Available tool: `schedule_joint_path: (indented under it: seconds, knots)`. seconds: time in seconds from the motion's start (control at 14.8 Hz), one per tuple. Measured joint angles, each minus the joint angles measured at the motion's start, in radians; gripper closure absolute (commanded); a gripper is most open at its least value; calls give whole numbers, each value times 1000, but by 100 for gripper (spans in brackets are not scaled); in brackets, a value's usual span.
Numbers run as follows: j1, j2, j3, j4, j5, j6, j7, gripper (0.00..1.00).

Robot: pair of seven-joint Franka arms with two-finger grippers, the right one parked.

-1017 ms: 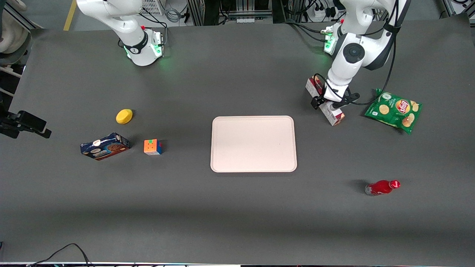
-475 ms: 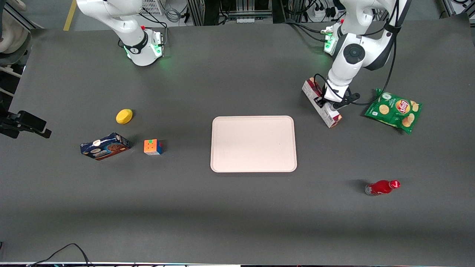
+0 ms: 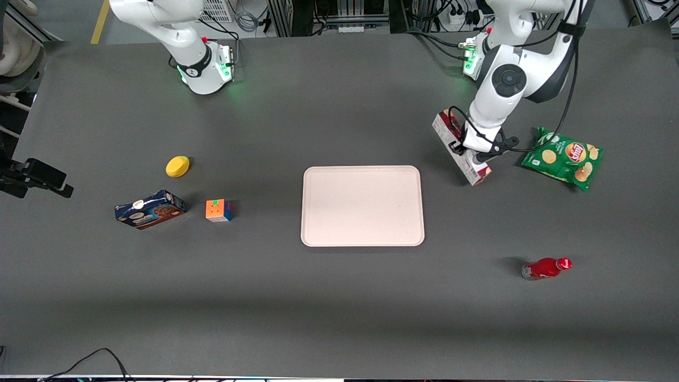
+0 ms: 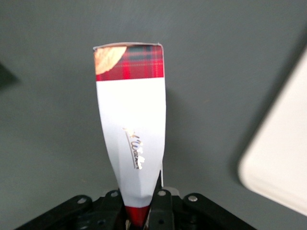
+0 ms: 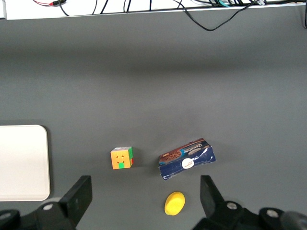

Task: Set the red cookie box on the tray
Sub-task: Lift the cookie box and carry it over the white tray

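Maroon-plaid long slim cardboard cookie box [image 3: 460, 148] pinched near its middle by the claw [image 4: 144, 211], lifted clear of the dark grey desk [image 3: 318, 307] just beside the pale pinkish-cream rounded tray [image 3: 363, 206]; risk of swinging or slipping, given the narrow grip.

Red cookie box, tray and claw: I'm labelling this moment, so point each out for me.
red cookie box [image 4: 132, 124]: left wrist view, on its white label panel.
tray [image 3: 363, 206]: front view, on its bare flat middle.
claw [image 4: 141, 201]: left wrist view, midway between its fingertips, shut on the box's middle.
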Motion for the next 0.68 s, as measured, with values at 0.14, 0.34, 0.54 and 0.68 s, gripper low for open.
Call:
schedule_joint_path:
  seconds: [0.14, 0.34, 0.54, 0.68]
  knots:
    - [-1, -18, -1, 128, 0, -129, 24, 100]
    - [-2, -4, -3, 334, 0, -309, 72, 100]
    - [-21, 73, -8, 509, 0, -358, 199, 100]
    - [-59, 160, -12, 617, 5, -360, 251, 100]
